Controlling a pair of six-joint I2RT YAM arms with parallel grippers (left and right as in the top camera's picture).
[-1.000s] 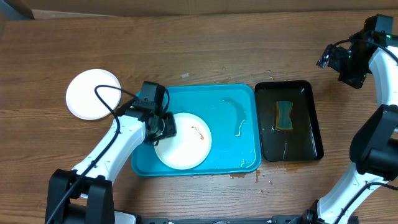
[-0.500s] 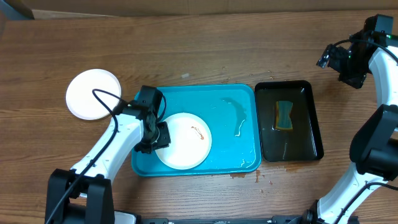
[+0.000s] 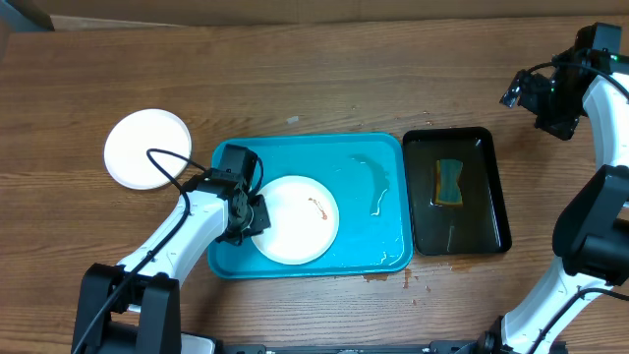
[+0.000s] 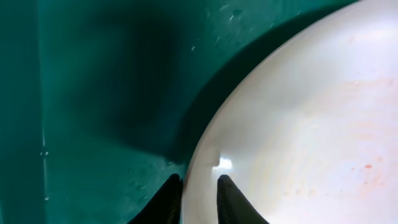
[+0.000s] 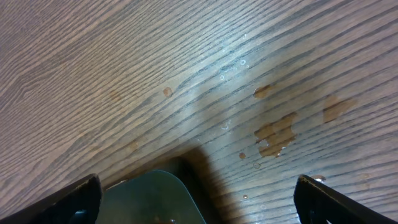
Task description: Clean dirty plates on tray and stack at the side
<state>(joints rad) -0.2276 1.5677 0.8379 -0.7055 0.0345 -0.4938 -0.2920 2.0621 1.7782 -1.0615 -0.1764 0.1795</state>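
Worktop (image 3: 314,79): brown wood grain. It carries both trays and a lone plate, and we see a few small spills near the trays.

Turquoise tray (image 3: 369,236): the largest thing on the worktop, sitting at centre. A film of water (image 3: 375,182) lies on its right half.

Black tray (image 3: 447,131): narrower, just beside the turquoise tray on its right, and holding dark liquid.

Dirty white plate (image 3: 295,221): lies flat in the left half of the turquoise tray, with its left edge near the tray wall.

Clean-looking white plate (image 3: 147,148): rests on the bare worktop, well apart to the upper left. We judge this to be the stacking spot.

Left gripper (image 4: 199,199): its jaws are drawn narrow and pinch the left rim of the dirty plate, one finger outside the edge and one on the inner face.

Right gripper (image 3: 521,93): hangs over bare wood at the far right, above the black tray, with its jaws spread wide and nothing between them.

Sponge (image 3: 449,183): yellow and green, lying in the black tray.

Smear (image 3: 316,207): a thin red-brown streak right of the plate's centre.

Handling: we judge the plate stiff, light and thin-rimmed. Its glossy surface and the wet tray make it likely to slip or pivot in a pinch.

Hold: the rim is the only place to grip a plate that lies flat. We would favour a deep bite on the lip, keeping the plate steady while the other arm brings the sponge.
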